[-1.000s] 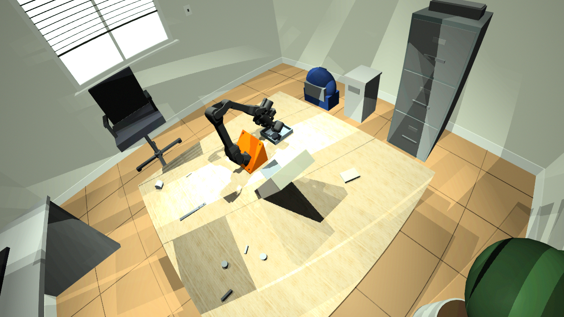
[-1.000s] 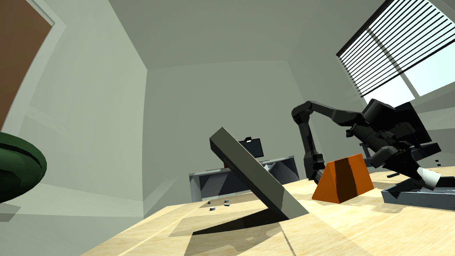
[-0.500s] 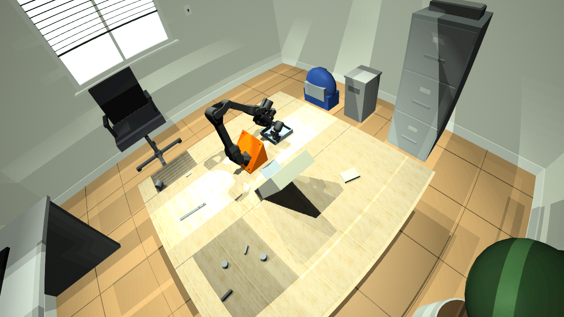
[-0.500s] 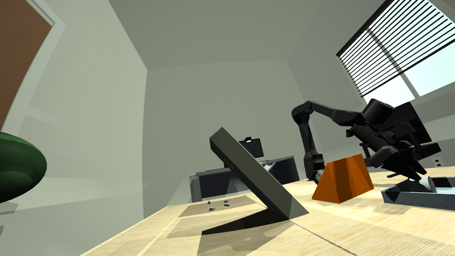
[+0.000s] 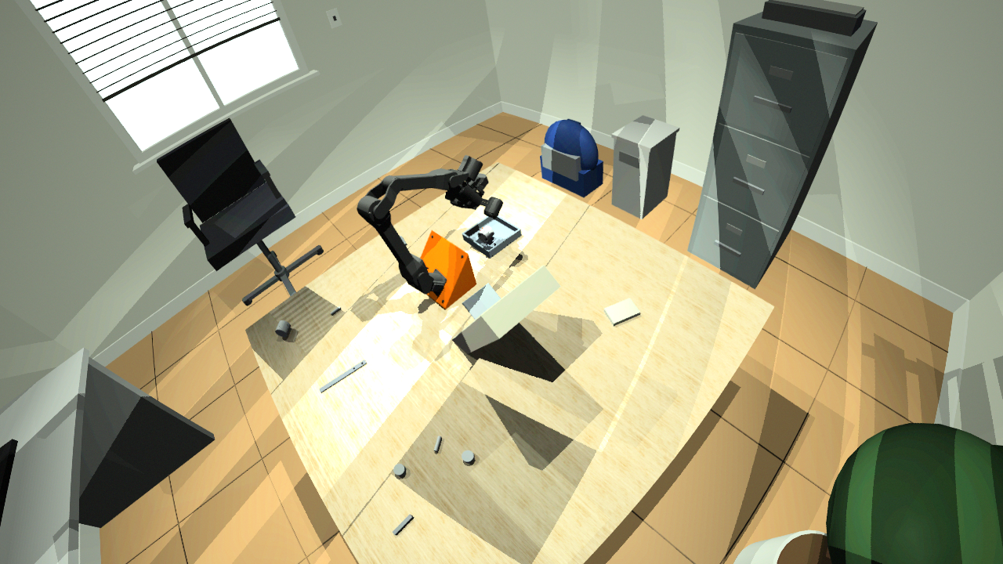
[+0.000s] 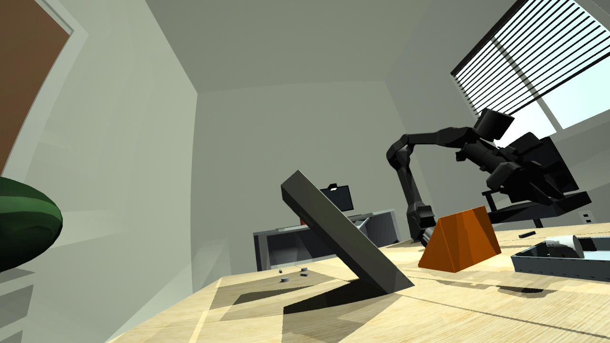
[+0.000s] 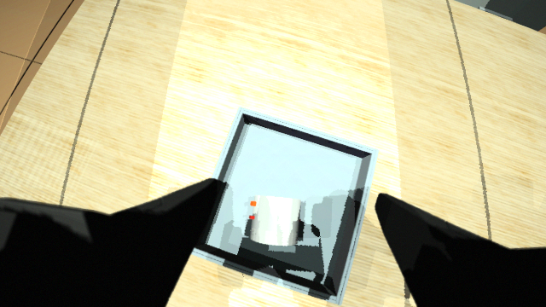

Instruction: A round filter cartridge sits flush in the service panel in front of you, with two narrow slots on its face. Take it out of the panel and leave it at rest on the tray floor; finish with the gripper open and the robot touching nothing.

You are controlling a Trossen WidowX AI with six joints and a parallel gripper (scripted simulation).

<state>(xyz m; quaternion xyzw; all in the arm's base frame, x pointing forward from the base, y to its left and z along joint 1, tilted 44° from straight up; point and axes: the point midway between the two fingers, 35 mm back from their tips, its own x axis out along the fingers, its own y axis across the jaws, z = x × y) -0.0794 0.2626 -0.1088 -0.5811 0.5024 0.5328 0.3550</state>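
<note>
The white round cartridge [image 5: 485, 236] [image 6: 562, 246] [image 7: 276, 222] lies on its side inside the blue-grey tray [image 5: 506, 244] [image 6: 554, 267] [image 7: 299, 149], near one end wall in the wrist view. Two small red-orange marks show on its edge; its slots do not show. My gripper [image 6: 553, 200] [image 7: 297, 193] is wide open and empty above the tray, with a gap down to the cartridge in the exterior view. The orange wedge [image 5: 459, 269] [image 6: 460, 243], the mount at my arm's base, stands beside the tray; my arm hides part of its face.
A slanted grey slab [image 5: 522, 301] [image 6: 341, 230], apparently the service panel, stands beyond the orange wedge from the tray. A flat pale block [image 5: 622, 309], a thin strip [image 5: 342, 376], a short cylinder [image 5: 282, 328] and several small discs and bars lie on the table [image 5: 659, 329].
</note>
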